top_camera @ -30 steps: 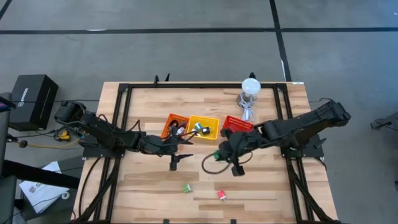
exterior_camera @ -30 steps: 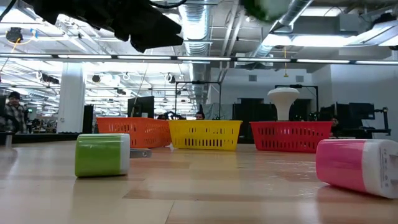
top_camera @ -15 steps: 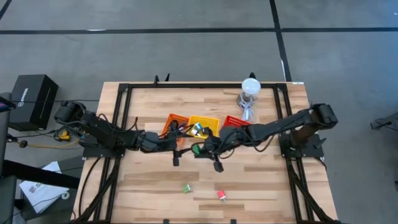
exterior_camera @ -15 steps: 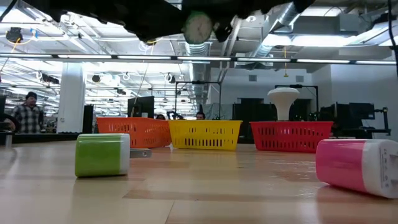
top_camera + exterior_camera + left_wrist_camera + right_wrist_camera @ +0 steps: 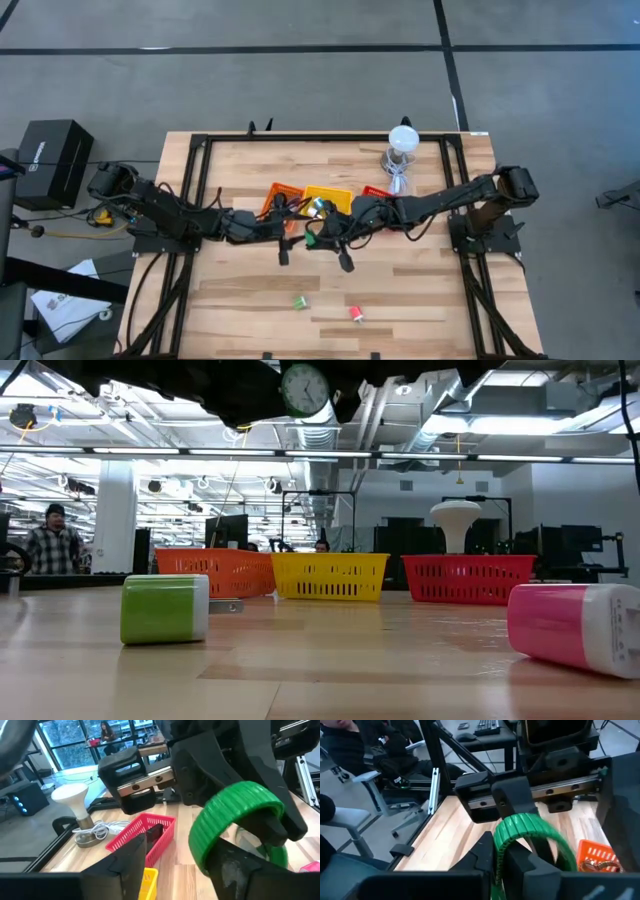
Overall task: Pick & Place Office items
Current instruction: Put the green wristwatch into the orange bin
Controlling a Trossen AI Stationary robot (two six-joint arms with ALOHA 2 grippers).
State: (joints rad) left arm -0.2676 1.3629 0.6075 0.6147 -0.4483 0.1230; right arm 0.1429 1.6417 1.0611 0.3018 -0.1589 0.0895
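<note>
At frame centre, above the table, the right gripper [image 5: 318, 238] pinches the green ring [image 5: 312, 239]. The left gripper [image 5: 297, 226] meets it there, fingers spread around the ring's rim.

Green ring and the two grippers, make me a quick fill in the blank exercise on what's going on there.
1. The right gripper is shut on a ring coloured ____.
2. The left gripper faces that ring with its jaws ____.
3. The basket between the orange and red ones is ____.
4. Low on the table lie a green piece and a ____ piece.

Missing words: green; open; yellow; pink
</note>
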